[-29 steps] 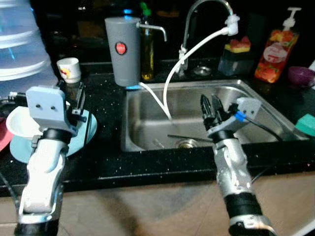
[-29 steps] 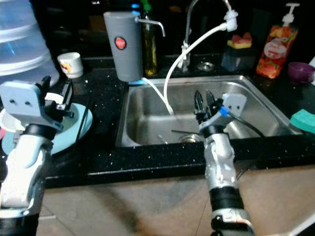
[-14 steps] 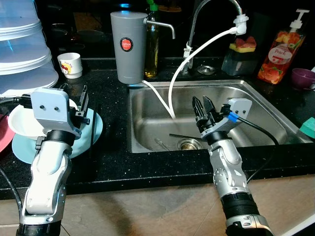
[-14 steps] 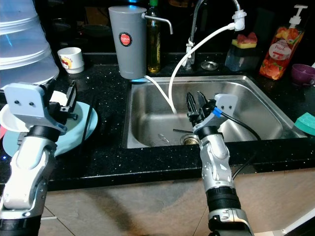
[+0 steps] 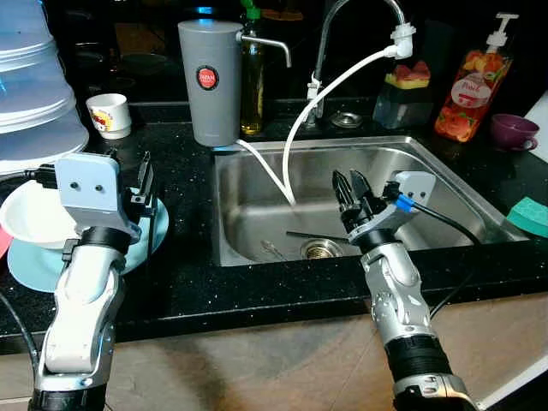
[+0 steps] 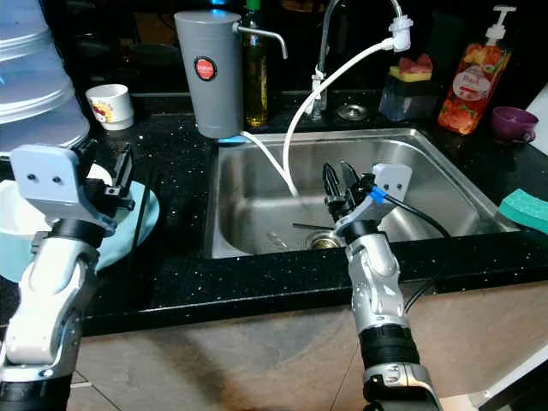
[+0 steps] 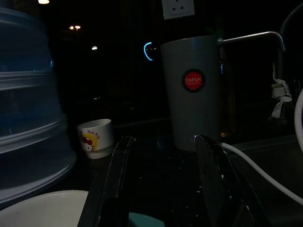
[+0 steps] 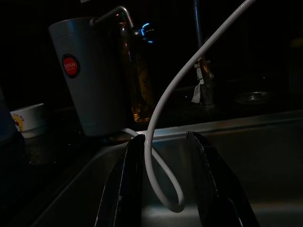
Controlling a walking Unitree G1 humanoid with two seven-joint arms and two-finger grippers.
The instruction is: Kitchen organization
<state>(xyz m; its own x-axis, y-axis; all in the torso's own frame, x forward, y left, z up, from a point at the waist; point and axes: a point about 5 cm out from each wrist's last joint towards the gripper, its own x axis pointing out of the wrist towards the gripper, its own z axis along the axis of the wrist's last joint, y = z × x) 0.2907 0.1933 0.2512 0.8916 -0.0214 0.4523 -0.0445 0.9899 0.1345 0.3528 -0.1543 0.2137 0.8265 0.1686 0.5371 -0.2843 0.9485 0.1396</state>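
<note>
Steel sink (image 5: 445, 184): a dark utensil (image 5: 301, 235) lies on its floor beside the drain (image 5: 319, 249). Right gripper (image 5: 352, 186) hovers over the sink's front portion, fingers parted, grasping nothing. A white hose (image 5: 300, 128) loops into the sink. Left of the sink, the left gripper (image 5: 145, 175) hangs over a blue plate (image 5: 34, 261), fingers parted, empty. A grey water filter (image 5: 206, 81) stands behind the sink's left corner.

The sink (image 5: 445, 184) is brushed, shiny metal; the table (image 5: 188, 274) is glossy black speckled stone; the water filter (image 5: 205, 81) is matt grey plastic.
</note>
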